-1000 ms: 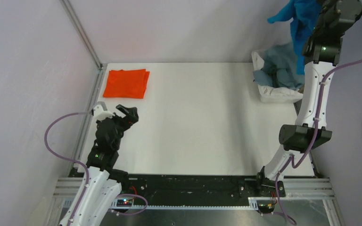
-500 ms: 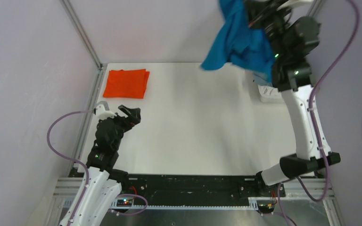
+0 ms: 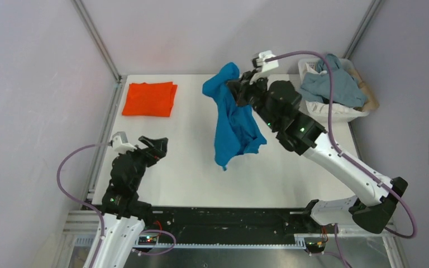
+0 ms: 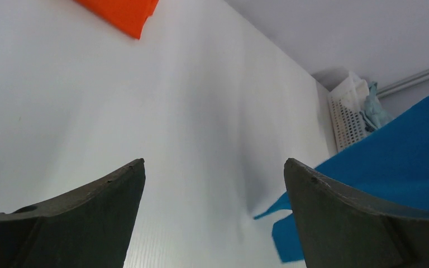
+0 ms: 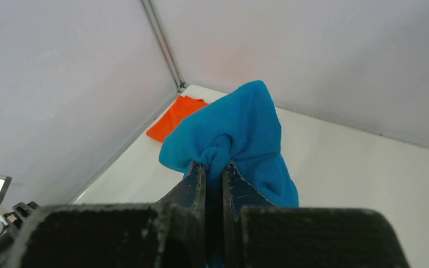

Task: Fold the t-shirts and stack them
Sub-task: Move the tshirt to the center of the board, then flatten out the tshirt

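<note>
My right gripper is shut on a bunched fold of the bright blue t-shirt and holds it above the middle of the table; the shirt hangs down crumpled. In the right wrist view the blue t-shirt bulges over the closed gripper. The orange t-shirt lies folded flat at the table's far left corner; it also shows in the right wrist view and the left wrist view. My left gripper is open and empty over the near left of the table. The blue t-shirt's hem shows at the right of the left wrist view.
A white basket at the far right edge holds grey-blue cloth; it also shows in the left wrist view. Metal frame posts rise at the table's back corners. Purple cables loop from both arms.
My right arm has swung left and down from above the basket, carrying the blue t-shirt over the middle of the table. The left gripper has shifted slightly toward the near edge.
</note>
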`<state>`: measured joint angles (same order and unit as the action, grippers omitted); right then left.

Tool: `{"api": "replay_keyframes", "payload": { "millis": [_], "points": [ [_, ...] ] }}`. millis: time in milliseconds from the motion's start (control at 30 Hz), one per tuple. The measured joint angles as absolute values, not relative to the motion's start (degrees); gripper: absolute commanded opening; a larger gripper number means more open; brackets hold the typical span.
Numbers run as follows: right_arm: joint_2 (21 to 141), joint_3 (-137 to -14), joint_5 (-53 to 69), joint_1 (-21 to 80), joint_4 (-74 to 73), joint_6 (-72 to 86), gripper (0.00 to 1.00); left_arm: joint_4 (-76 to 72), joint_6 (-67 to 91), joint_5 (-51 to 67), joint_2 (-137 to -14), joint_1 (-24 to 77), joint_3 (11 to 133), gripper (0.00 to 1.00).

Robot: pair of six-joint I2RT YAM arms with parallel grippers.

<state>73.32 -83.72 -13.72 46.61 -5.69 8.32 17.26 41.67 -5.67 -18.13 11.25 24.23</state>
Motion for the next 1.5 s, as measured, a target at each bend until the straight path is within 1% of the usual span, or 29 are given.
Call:
{"api": "replay_keyframes", "payload": {
  "millis": [133, 233, 267, 300, 333, 367, 400, 467, 567, 667, 733, 933, 967, 1033, 1167, 1300, 1367, 1400, 1433, 1467, 1500],
  "points": [
    [75.9, -83.7, -20.8, 51.7, -6.9, 8.6, 0.0, 18.7, 43.3, -4.4, -17.1, 11.2, 21.8, 0.98],
    [80.4, -83.7, -25.0, 53.5, -7.9, 10.1, 0.0, 19.5, 44.0, -3.5, -17.9, 11.2, 21.3, 0.98],
    [82.6, -83.6, -26.0, 53.7, -8.0, 10.9, 0.04, 19.4, 44.1, -3.2, -18.6, 11.2, 21.3, 0.98],
    [85.0, -83.5, -26.7, 53.9, -7.9, 11.7, 0.12, 19.4, 44.2, -2.9, -19.7, 11.2, 21.3, 0.98],
    [87.7, -83.4, -26.9, 53.9, -7.9, 12.4, 0.34, 19.4, 44.2, -2.7, -21.1, 11.2, 21.3, 0.98],
    [90.0, -83.2, -26.9, 54.0, -7.9, 13.1, 0.48, 19.5, 44.2, -2.5, -22.3, 11.2, 21.3, 0.98],
    [92.3, -83.0, -26.7, 53.9, -7.8, 13.6, 0.85, 19.5, 44.2, -2.3, -24.2, 11.2, 21.3, 0.99],
    [96.7, -82.5, -26.4, 53.8, -7.9, 14.8, 0.98, 19.5, 44.2, -1.8, -27.5, 11.2, 21.3, 0.98],
    [99.3, -80.9, -26.0, 53.3, -9.6, 16.1, 0.99, 19.6, 44.1, -0.8, -32.2, 11.6, 21.4, 0.98],
    [96.4, -77.9, -24.3, 50.7, -10.2, 18.9, 1.0, 19.8, 43.9, -0.8, -37.9, 13.5, 22.7, 0.98],
    [92.2, -74.4, -23.2, 48.1, -10.7, 20.6, 0.99, 19.8, 43.8, -1.2, -41.8, 15.9, 23.8, 0.98],
    [70.3, -55.7, -19.9, 34.4, -13.0, 29.2, 0.99, 19.5, 43.5, -3.7, -54.6, 27.4, 27.4, 1.0],
    [67.6, -52.5, -18.9, 32.1, -13.6, 30.7, 0.99, 19.4, 43.4, -4.0, -57.4, 29.3, 28.3, 0.96],
    [64.2, -46.2, -16.7, 28.2, -14.7, 33.6, 0.99, 19.3, 42.9, -4.5, -61.8, 32.6, 29.9, 0.94],
    [62.9, -36.5, -13.1, 23.5, -17.3, 37.5, 0.99, 17.2, 40.9, -5.5, -69.4, 37.5, 32.2, 0.89],
    [65.0, -34.5, -11.0, 22.9, -18.3, 38.8, 0.99, 13.9, 38.8, -6.2, -76.0, 38.9, 34.1, 0.81],
    [66.9, -34.5, -10.1, 22.7, -16.9, 39.1, 0.99, 10.4, 38.0, -6.0, -78.4, 38.9, 34.7, 0.74],
    [68.1, -34.5, -9.6, 22.7, -16.3, 39.2, 0.98, 8.6, 37.8, -6.0, -79.3, 38.9, 35.0, 0.65],
    [69.3, -34.5, -9.3, 22.7, -15.6, 39.3, 0.98, 7.3, 37.5, -5.8, -80.1, 38.9, 35.1, 0.59],
    [70.2, -34.5, -9.0, 22.6, -15.2, 39.4, 0.97, 5.8, 37.3, -5.8, -81.1, 38.9, 35.3, 0.48],
    [71.2, -34.5, -8.7, 22.6, -14.5, 39.5, 0.96, 4.7, 37.3, -5.8, -81.8, 38.9, 35.4, 0.41]
  ]
}}
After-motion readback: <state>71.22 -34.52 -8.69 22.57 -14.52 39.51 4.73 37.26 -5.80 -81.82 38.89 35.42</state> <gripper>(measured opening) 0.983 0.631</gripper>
